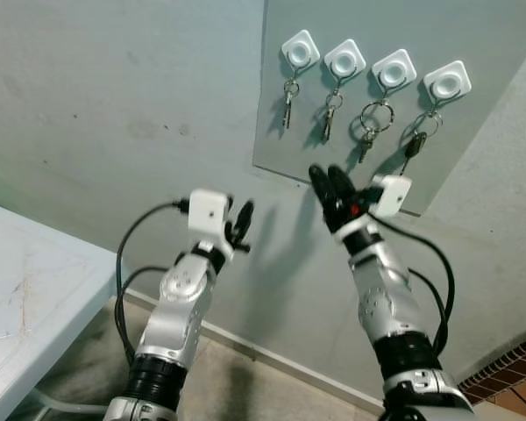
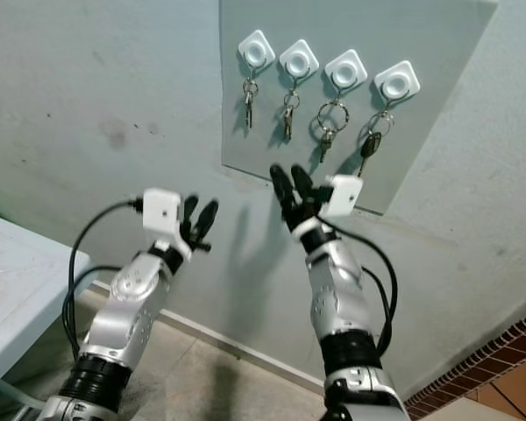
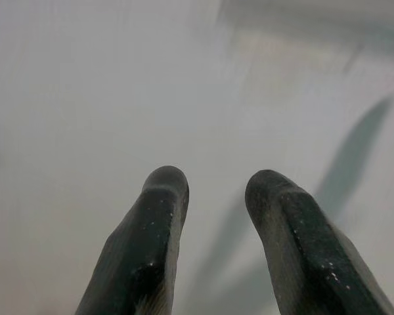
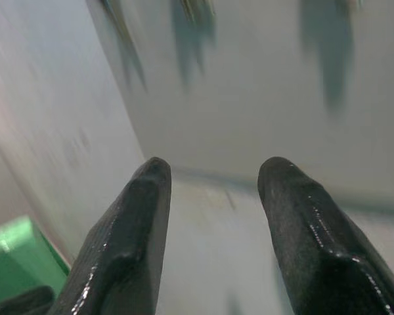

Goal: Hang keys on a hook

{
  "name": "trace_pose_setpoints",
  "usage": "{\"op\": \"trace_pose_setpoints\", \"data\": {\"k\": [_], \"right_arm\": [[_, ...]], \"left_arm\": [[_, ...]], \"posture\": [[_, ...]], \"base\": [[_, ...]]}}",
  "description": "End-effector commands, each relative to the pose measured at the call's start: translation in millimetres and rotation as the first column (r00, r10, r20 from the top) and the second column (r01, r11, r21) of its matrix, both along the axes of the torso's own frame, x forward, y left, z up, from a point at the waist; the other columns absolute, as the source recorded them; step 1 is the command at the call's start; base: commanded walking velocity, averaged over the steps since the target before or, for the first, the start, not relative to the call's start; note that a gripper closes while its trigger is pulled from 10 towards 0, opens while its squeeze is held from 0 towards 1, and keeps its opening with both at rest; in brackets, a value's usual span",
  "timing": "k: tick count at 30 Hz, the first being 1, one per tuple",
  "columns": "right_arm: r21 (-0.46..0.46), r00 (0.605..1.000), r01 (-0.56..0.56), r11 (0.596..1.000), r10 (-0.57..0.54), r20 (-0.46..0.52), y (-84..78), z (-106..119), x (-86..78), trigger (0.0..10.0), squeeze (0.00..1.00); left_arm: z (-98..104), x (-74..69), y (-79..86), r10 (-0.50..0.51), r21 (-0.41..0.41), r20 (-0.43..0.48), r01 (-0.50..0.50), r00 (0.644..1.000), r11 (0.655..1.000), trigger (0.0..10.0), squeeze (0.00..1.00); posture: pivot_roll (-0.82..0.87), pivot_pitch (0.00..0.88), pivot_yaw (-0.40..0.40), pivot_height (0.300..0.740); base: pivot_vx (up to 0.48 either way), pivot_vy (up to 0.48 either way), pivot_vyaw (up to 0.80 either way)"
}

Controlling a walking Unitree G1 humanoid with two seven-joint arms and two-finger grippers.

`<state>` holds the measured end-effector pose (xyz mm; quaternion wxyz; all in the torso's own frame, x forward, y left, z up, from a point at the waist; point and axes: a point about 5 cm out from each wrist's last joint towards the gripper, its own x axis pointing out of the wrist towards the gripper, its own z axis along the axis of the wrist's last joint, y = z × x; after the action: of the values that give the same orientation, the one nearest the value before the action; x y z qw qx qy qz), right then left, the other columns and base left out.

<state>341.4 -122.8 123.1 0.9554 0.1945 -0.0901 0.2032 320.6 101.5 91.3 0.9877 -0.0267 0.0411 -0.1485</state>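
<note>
Wall board: keys hung above parted right gripper.

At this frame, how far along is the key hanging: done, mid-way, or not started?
It looks done. All four white hooks on the grey board carry keys. The left gripper and right gripper are open and empty, raised below the board. Nothing visible is left to hang.
</note>
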Motion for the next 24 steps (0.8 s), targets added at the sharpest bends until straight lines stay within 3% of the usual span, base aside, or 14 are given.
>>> {"op": "trace_pose_setpoints", "data": {"k": [1,5,6,9,14,19,24], "right_arm": [[-0.035,1.000,0.007,0.999,-0.008,-0.017,-2.8,-9,-2.6,10.0,1.00],[-0.148,0.985,0.059,0.987,-0.082,-0.155,-13.1,-50,-17.1,10.0,1.00],[-0.168,0.977,0.063,0.984,-0.096,-0.192,-14.7,-61,-21.8,10.0,1.00],[-0.276,0.942,0.062,0.959,-0.148,-0.300,-21.7,-92,-39.1,10.0,1.00],[-0.326,0.909,0.031,0.945,-0.163,-0.384,-24.2,-115,-55.2,10.0,1.00],[-0.424,0.822,-0.031,0.905,-0.218,-0.526,-32.6,-152,-88.5,10.0,1.00],[-0.463,0.766,-0.074,0.883,-0.247,-0.594,-37.8,-170,-108.6,10.0,1.00]], "left_arm": [[-15,-3.4,5.0,0.029,0.023,-0.036,-0.028,0.999,0.999,10.0,0.00],[-54,-16.9,13.8,0.025,0.112,-0.145,-0.008,0.989,0.994,10.0,0.00],[-63,-21.5,13.7,-0.021,0.070,-0.197,0.036,0.980,0.997,10.0,0.00],[-85,-33.0,19.9,0.009,0.044,-0.300,0.005,0.954,0.999,10.0,0.00],[-102,-44.4,22.8,0.010,0.040,-0.380,0.006,0.925,0.999,10.0,0.00],[-129,-67.9,29.7,0.038,0.103,-0.496,0.015,0.868,0.995,10.0,0.00],[-142,-83.9,35.0,0.062,0.122,-0.558,0.008,0.827,0.993,10.0,0.00]], "posture": [[0.10,0.000,-0.050,0.740],[0.09,0.000,-0.035,0.740],[0.08,0.000,-0.031,0.740],[0.08,0.000,-0.025,0.740],[0.07,0.000,-0.017,0.740],[0.07,0.000,-0.008,0.740],[0.06,0.000,0.002,0.740]], "base": [[0.000,0.000,0.00],[0.000,0.000,0.00],[0.000,0.000,0.00],[0.000,0.000,0.00],[0.000,0.000,0.00],[0.000,0.000,0.00],[0.000,0.000,0.00]]}}
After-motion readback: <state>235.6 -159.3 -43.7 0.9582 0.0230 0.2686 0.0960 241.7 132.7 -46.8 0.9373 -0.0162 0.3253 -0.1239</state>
